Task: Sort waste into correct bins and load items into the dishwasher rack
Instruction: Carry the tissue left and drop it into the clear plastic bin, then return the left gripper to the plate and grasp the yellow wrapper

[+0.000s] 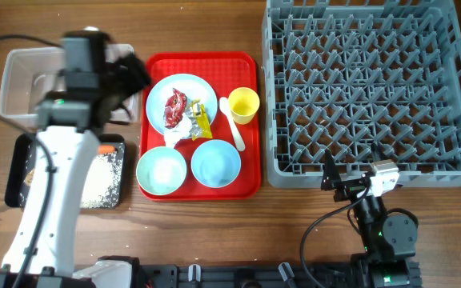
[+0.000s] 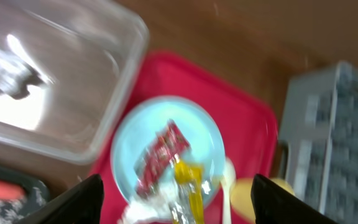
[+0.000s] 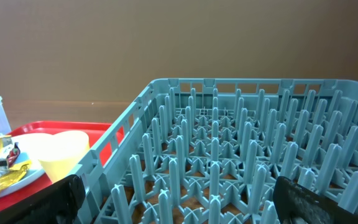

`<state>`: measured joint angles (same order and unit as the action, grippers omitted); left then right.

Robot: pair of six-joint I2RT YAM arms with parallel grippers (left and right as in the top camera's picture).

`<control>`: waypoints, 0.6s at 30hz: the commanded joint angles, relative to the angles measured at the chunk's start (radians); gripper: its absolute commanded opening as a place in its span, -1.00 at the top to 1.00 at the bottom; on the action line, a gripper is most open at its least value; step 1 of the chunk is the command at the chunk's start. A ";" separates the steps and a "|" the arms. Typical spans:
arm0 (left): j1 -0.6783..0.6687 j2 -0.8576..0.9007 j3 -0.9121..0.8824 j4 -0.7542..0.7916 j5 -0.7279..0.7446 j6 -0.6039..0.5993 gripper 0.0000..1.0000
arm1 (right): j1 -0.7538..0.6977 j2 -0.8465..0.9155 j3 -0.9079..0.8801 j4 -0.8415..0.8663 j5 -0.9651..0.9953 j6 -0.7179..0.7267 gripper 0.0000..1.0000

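Overhead, the grey dishwasher rack (image 1: pixel 366 88) fills the upper right. Left of it lies the red tray (image 1: pixel 201 58). The clear tub (image 1: pixel 18 80) sits at upper left, with the black tray (image 1: pixel 12 188) below it. On the red tray are the blue plate (image 1: pixel 192 83), green bowl (image 1: pixel 162 170), blue bowl (image 1: pixel 216 163), yellow cup (image 1: pixel 243 104) and white spoon (image 1: pixel 234 128). A red wrapper (image 1: pixel 175 108) and a yellow wrapper (image 1: pixel 201 122) lie on the plate. The left gripper (image 2: pixel 176 180) hangs released above the clear tub's right end. The right gripper (image 3: pixel 176 183), at lower right, faces the rack with its jaws spread wide.

White left arm (image 1: pixel 50 184), black joints and cables; black right arm (image 1: pixel 382 228), white camera
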<state>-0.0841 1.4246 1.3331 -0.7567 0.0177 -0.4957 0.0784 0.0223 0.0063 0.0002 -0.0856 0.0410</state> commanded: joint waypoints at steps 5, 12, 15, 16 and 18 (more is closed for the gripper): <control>-0.257 0.151 0.004 -0.091 -0.084 -0.013 -0.62 | -0.004 0.002 -0.001 0.003 0.003 0.014 -1.00; -0.291 0.350 0.004 -0.014 -0.091 -0.012 -0.73 | -0.004 0.002 -0.001 0.003 0.003 0.014 -1.00; -0.291 0.422 0.004 0.062 -0.091 -0.005 -0.75 | -0.004 0.002 -0.001 0.003 0.003 0.014 -0.99; -0.291 0.436 0.004 0.081 -0.091 -0.005 -0.75 | -0.004 0.002 -0.001 0.003 0.003 0.014 -0.99; -0.291 0.449 0.004 0.100 -0.091 -0.005 -0.68 | -0.004 0.002 -0.001 0.003 0.003 0.014 -0.99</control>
<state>-0.3733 1.8503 1.3327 -0.6746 -0.0555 -0.5026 0.0784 0.0223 0.0063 -0.0002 -0.0856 0.0410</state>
